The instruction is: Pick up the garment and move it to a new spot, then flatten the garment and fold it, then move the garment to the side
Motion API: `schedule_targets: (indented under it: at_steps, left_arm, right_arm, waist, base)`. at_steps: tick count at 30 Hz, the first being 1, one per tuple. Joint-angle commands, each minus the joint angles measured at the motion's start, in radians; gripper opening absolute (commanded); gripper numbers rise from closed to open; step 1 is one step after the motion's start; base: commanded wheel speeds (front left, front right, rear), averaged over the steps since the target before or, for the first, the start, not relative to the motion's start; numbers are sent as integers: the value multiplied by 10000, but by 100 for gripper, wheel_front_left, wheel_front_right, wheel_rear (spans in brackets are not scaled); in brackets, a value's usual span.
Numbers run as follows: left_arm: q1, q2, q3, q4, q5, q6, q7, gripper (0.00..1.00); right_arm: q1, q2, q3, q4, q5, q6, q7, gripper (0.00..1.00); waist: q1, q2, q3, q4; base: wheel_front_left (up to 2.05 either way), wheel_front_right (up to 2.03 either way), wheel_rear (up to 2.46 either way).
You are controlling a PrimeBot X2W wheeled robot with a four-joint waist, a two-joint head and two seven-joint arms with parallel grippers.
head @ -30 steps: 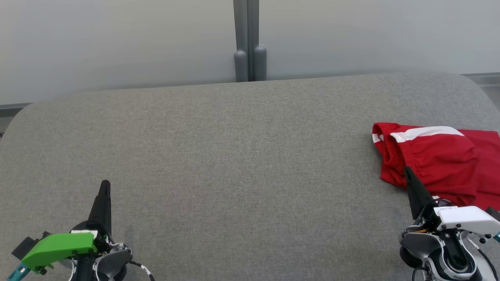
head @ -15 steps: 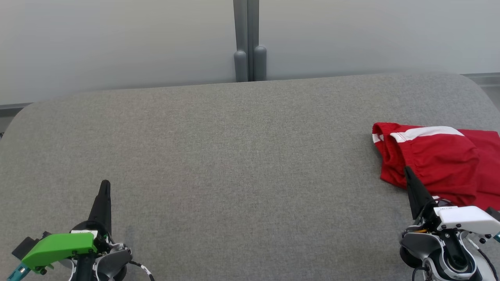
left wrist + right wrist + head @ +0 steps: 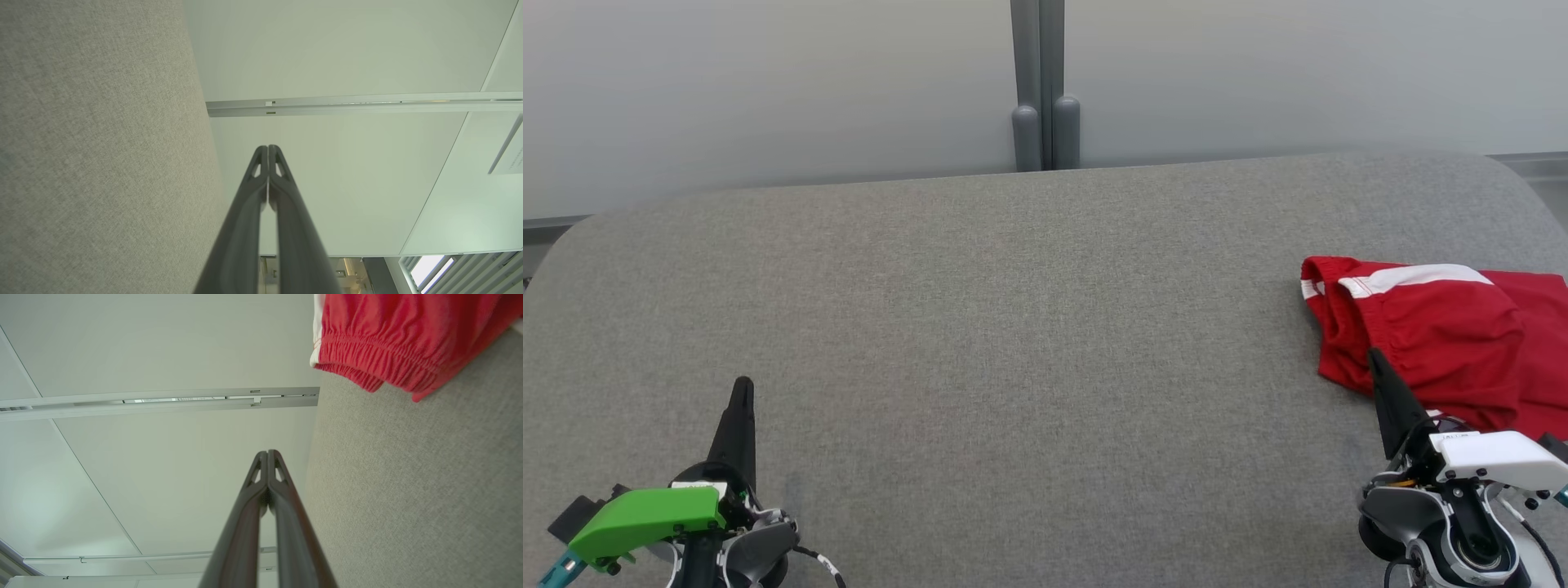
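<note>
Garment [image 3: 1429, 335] lies bunched at the right edge of the worktop [image 3: 1013, 327], the right gripper [image 3: 1374, 358] closed and empty just beside its near hem, probably poised to reach it, the left gripper [image 3: 742, 385] closed by the front-left corner.

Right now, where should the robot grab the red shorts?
Probably pinch the gathered elastic waistband on the shorts' near edge. Come from the front-left with the right tool, opened first: that edge is thick, puffed up, and lies just past its tip.
</note>
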Motion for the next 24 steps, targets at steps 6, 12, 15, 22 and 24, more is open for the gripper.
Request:
schedule_targets:
  at_steps: [6, 12, 15, 22, 24]
  left_arm:
    - [-121, 66, 38, -33, -15, -63, 32, 0]
    - [-121, 66, 38, -33, -15, -63, 32, 0]
    - [-121, 66, 38, -33, -15, -63, 32, 0]
    - [-121, 66, 38, -34, -15, -63, 32, 0]
    - [-121, 66, 38, -34, -15, -63, 32, 0]
  right_arm:
    - [126, -45, -19, -41, 57, 4, 36, 0]
    - [126, -45, -19, -41, 57, 4, 36, 0]
    - [126, -45, -19, -41, 58, 4, 36, 0]
    - [126, -45, -19, -41, 58, 4, 35, 0]
    - [126, -45, -19, -41, 58, 4, 35, 0]
  waist:
    - [0, 0, 0, 0]
    - [0, 0, 0, 0]
    - [0, 0, 0, 0]
    - [0, 0, 0, 0]
    - [0, 0, 0, 0]
  base:
    - [0, 0, 0]
    - [0, 0, 0]
    - [0, 0, 0]
    - [0, 0, 0]
    - [0, 0, 0]
